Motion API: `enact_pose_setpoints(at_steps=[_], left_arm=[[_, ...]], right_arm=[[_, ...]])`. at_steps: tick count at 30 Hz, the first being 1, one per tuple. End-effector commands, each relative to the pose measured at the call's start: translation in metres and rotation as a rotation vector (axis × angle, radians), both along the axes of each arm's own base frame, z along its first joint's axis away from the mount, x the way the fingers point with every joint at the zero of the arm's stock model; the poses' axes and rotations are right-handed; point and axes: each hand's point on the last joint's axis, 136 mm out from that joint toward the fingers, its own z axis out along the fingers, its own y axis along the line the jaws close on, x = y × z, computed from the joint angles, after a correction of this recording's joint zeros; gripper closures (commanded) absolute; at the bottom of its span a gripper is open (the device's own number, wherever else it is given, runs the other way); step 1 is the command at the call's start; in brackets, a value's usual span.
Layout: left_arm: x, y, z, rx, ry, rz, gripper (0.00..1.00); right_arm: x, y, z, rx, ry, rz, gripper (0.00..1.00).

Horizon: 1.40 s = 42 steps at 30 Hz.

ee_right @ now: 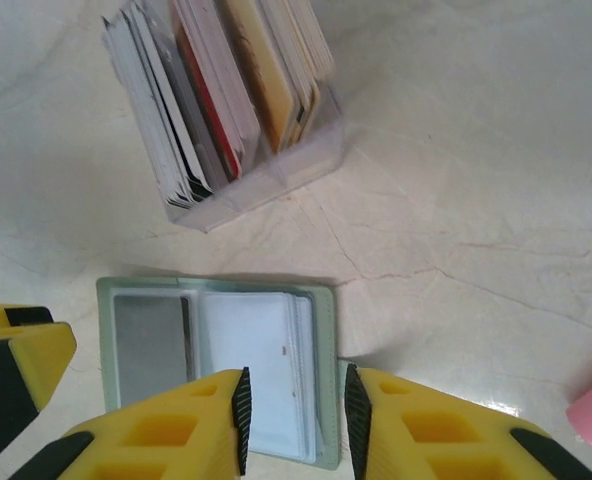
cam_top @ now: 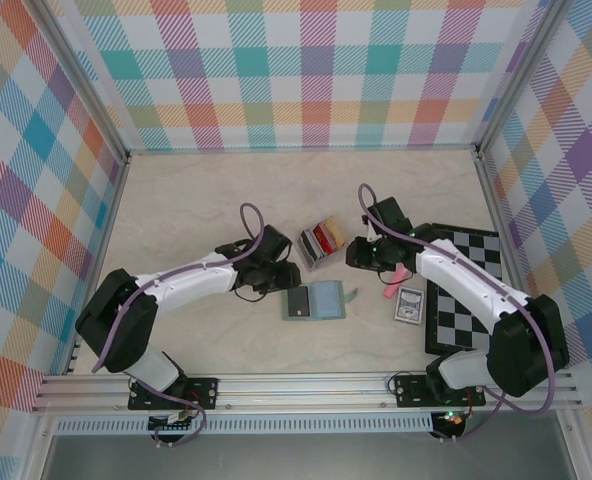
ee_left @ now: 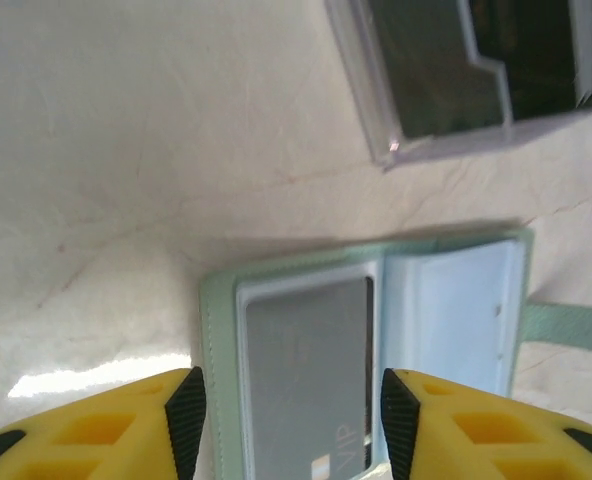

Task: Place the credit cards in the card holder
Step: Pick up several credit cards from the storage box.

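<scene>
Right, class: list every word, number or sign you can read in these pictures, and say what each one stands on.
"VIP": on the grey card in the left pocket of the open card holder, printed sideways near the card's lower edge.
Playing-card box: its print is too small to read.
Credit cards standing in the clear rack: nothing legible on them.
</scene>
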Motion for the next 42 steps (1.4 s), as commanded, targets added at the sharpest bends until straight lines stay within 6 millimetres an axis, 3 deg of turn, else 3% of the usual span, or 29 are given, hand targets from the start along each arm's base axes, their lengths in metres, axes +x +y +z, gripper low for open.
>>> enact_pose_setpoints(at_steps=[1, 9, 17, 26, 35, 42], left_arm=[[0.023, -0.011, 0.019, -0.085, -0.014, 0.023, 0.47], [0.078, -0.023, 0.017, -0.138, 0.027, 0.141, 0.43], [0.106, -0.024, -0.005, -0.155, 0.076, 0.213, 0.51], [0.118, -0.029, -0.013, -0.198, 0.092, 0.213, 0.5], [0.115, -0.03, -0.035, -0.175, 0.14, 0.21, 0.55], [0.107, -0.02, -0.043, -0.119, 0.145, 0.186, 0.65]], right_arm=[[0.01, 0.004, 0.005, -0.028, -0.022, 0.048, 0.66], [0.033, 0.025, 0.014, -0.021, -0.04, 0.12, 0.67], [0.058, 0.045, -0.001, -0.117, -0.021, 0.183, 0.73], [0.07, 0.059, -0.012, -0.122, 0.002, 0.213, 0.73], [0.074, 0.063, -0.022, -0.161, 0.014, 0.23, 0.72], [0.085, 0.052, -0.031, -0.416, -0.043, 0.248, 0.72]])
